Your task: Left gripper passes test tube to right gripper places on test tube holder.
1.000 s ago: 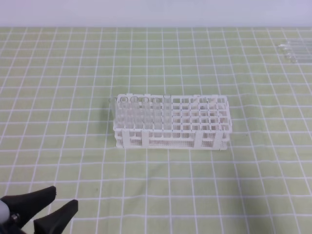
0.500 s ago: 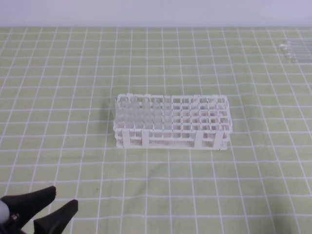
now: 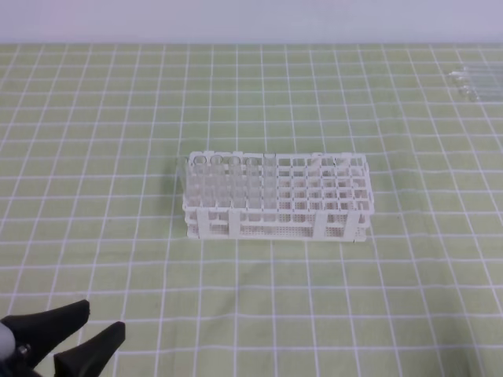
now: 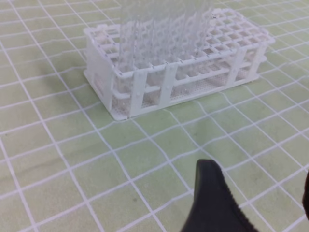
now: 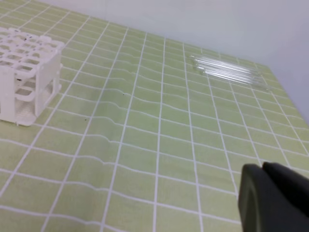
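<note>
Green checked cloth [image 3: 330,298] under rack [image 3: 314,200] with tubes [image 3: 224,184] upright in left holes. Loose tubes [image 5: 227,71] far right behind rack. Left claw [image 3: 88,328] spread, empty, front-left of rack. Right claw [image 5: 263,171] clenched, empty.

- The test tube holder [image 3: 275,196] stands on the tabletop [image 3: 393,298], ahead and to the right of the left gripper [image 3: 75,338].
- Upright tubes [image 3: 224,184] fill the holder's end nearest that gripper.
- Loose tubes [image 5: 227,71] lie on the tabletop ahead of the right gripper [image 5: 270,198], well apart from the holder.
</note>
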{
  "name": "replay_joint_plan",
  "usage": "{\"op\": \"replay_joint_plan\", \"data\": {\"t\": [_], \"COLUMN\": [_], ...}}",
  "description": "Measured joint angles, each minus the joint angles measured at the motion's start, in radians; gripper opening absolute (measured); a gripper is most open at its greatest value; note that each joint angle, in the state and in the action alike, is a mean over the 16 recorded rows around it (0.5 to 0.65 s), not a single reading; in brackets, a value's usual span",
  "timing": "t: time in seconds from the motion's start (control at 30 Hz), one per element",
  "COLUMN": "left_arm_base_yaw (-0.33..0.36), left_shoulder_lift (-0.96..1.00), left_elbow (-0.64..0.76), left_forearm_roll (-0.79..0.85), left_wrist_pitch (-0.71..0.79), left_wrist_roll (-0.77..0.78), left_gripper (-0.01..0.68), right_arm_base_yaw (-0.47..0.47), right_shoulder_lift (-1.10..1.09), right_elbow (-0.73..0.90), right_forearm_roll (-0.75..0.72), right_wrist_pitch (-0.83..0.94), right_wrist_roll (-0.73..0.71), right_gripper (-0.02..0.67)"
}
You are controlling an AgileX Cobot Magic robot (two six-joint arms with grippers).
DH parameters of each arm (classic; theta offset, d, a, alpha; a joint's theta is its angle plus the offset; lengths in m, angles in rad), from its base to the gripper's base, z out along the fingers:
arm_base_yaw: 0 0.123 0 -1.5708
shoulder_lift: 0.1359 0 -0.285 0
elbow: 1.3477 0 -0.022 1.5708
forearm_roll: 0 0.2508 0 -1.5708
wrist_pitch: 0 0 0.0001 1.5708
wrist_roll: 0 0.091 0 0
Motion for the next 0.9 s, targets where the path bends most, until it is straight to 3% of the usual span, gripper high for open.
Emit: {"op": "replay_joint_plan", "data": {"t": [0.17,0.63,0.77,0.9], "left_arm_base_yaw": [0.000,0.005,0.036,0.110], "left_shoulder_lift": [-0.001,-0.001,-0.017,-0.060], "left_elbow": [0.000,0.023,0.049,0.075], "left_forearm_roll": [0.000,-0.022,-0.089,-0.174], "left_wrist_pitch": [0.002,0.007,0.037,0.064], "left_wrist_roll": [0.000,0.007,0.025,0.081], "left_gripper": [0.357,0.356,0.352,0.347], "right_arm_base_yaw": [0.003,0.003,0.003,0.003], "right_shoulder_lift": [0.000,0.000,0.000,0.000], "right_elbow": [0.000,0.000,0.000,0.000], "right_forearm_roll": [-0.061,-0.063,-0.063,-0.063], "right_wrist_pitch": [-0.010,-0.010,-0.010,-0.010], "right_wrist_roll": [-0.025,-0.039,-0.039,-0.039], "right_gripper": [-0.016,-0.016,-0.016,-0.016]}}
